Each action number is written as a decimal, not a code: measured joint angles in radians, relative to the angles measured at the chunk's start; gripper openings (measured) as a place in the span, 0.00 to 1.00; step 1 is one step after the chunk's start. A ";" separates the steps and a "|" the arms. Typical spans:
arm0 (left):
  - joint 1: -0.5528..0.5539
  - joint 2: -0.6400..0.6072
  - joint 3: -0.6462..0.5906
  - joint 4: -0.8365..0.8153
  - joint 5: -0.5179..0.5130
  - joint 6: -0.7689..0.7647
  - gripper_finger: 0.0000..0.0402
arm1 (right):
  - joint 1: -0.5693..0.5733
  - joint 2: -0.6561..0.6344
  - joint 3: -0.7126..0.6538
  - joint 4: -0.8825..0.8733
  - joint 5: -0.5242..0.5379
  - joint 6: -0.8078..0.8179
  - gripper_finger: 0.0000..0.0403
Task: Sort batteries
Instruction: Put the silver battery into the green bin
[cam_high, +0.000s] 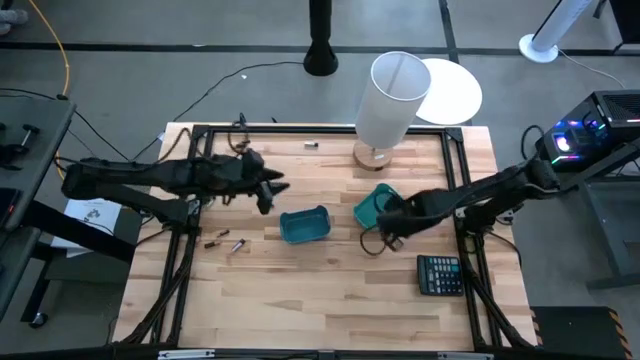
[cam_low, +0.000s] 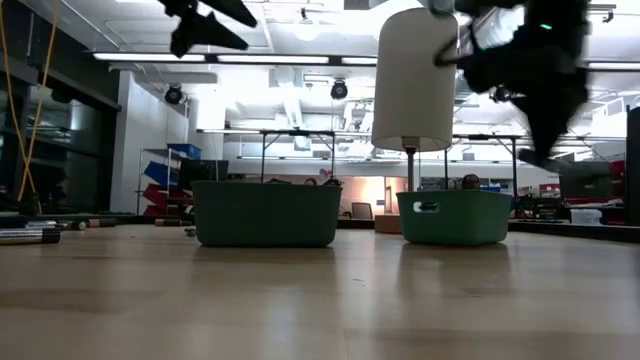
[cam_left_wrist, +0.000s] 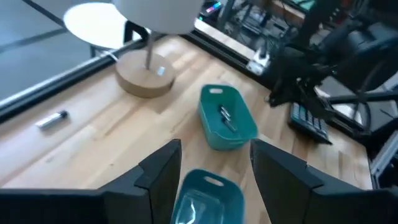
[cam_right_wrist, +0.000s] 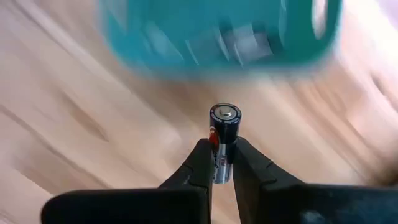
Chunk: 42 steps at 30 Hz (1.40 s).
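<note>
While the left arm hangs over the left half of the desk (cam_high: 330, 290), its left claw (cam_high: 272, 192) stands partly open and holds nothing; in the left wrist view both fingers (cam_left_wrist: 163, 169) frame bare air above the bins.

Loose batteries (cam_high: 226, 240) lie on the desk near the left claw, on the near side of it: two dark, one silvery-light, close together but apart. One more battery, silvery (cam_high: 311, 145), lies alone at the far edge, left of the lamp base (cam_high: 372, 156).

Centre: left teal bin (cam_high: 305, 225) sits on the desk; whether it holds anything cannot be made out. Right teal bin (cam_high: 374, 203) stands just beside it to the right and slightly farther; the left wrist view shows a few thin cylinders (cam_left_wrist: 225, 116) inside it.

A white lamp (cam_high: 392, 98) stands behind the right bin.

The right claw (cam_high: 390, 237) is just near of the right teal bin, above the desk. Its fingers (cam_right_wrist: 198, 163) are pinched on a dark battery (cam_right_wrist: 224, 134) with a red band, which stands out beyond the fingertips with its metal end cap showing. The blurred teal bin (cam_right_wrist: 217, 31) lies just beyond it.

A black calculator (cam_high: 439, 273) lies at the near right, apart from the claw.
</note>
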 joint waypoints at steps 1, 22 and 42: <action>0.002 -0.014 0.000 -0.021 -0.008 0.000 0.46 | -0.019 -0.012 0.001 0.061 0.025 0.003 0.05; -0.167 -0.037 0.000 -0.440 0.049 -0.269 0.46 | -0.216 0.005 -0.072 0.286 -0.069 -0.192 0.41; -0.325 0.286 -0.308 -0.441 0.355 -0.753 0.46 | -0.209 0.004 -0.071 0.354 -0.104 -0.217 0.43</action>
